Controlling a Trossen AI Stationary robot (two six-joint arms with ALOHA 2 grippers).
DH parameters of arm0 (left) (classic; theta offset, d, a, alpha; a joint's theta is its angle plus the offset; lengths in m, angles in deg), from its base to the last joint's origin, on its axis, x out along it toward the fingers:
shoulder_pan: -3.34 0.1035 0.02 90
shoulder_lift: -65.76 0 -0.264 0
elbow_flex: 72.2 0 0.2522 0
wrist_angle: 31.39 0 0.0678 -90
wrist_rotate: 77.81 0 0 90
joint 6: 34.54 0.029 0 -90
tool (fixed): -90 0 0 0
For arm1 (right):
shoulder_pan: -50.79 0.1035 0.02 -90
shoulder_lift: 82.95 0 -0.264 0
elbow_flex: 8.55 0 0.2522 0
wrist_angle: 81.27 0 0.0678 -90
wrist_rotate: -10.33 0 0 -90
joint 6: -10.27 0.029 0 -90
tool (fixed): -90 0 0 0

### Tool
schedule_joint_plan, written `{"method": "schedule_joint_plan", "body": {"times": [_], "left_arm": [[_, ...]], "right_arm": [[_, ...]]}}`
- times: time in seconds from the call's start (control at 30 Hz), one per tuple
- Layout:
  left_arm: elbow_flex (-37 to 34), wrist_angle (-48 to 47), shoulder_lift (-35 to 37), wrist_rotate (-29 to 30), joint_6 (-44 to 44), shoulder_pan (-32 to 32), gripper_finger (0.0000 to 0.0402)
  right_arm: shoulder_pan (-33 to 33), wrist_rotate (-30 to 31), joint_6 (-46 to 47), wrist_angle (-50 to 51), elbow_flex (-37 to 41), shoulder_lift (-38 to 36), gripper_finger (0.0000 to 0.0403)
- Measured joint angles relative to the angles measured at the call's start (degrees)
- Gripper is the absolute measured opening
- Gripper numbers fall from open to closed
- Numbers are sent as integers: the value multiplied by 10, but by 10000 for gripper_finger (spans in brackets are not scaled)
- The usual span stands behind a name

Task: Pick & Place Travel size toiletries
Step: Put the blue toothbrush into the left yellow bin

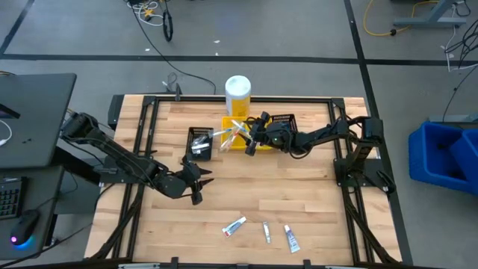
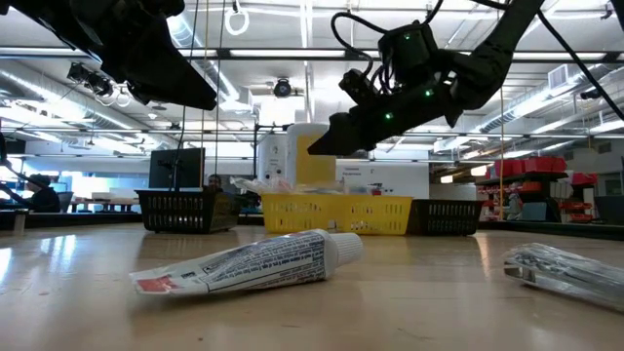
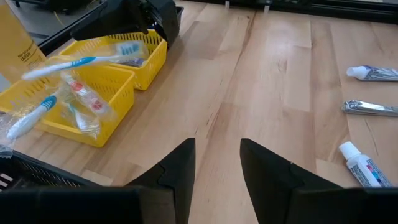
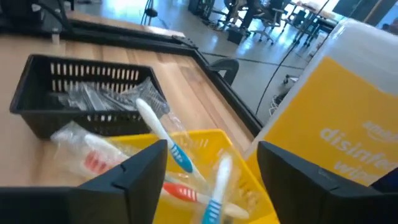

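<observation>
My right gripper hangs open just above the yellow bin at the table's far middle. Several toothbrushes lie in that bin under and between its spread fingers; whether a finger touches one, I cannot tell. One blue-and-white toothbrush rests across the bin's rim and sticks out. My left gripper waits open over bare wood left of centre, nothing between its fingers. Two white toothpaste tubes and a silvery piece lie flat near the front edge.
A black bin with clear wrapped items stands left of the yellow bin, another black bin right of it. A tall white-and-yellow cylinder stands behind them. Bare wood lies between the bins and the tubes.
</observation>
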Motion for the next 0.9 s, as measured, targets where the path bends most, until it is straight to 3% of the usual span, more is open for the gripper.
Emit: {"method": "schedule_joint_plan", "body": {"times": [0.27,0.57,0.9], "left_arm": [[0,0,0,0,-9,0,134],[0,0,0,1,-10,0,134],[0,1,0,1,-17,0,134]], "right_arm": [[22,-1,-1,-3,0,-48,291],[75,-19,0,14,0,-97,273],[159,-23,29,43,0,-99,253]]}}
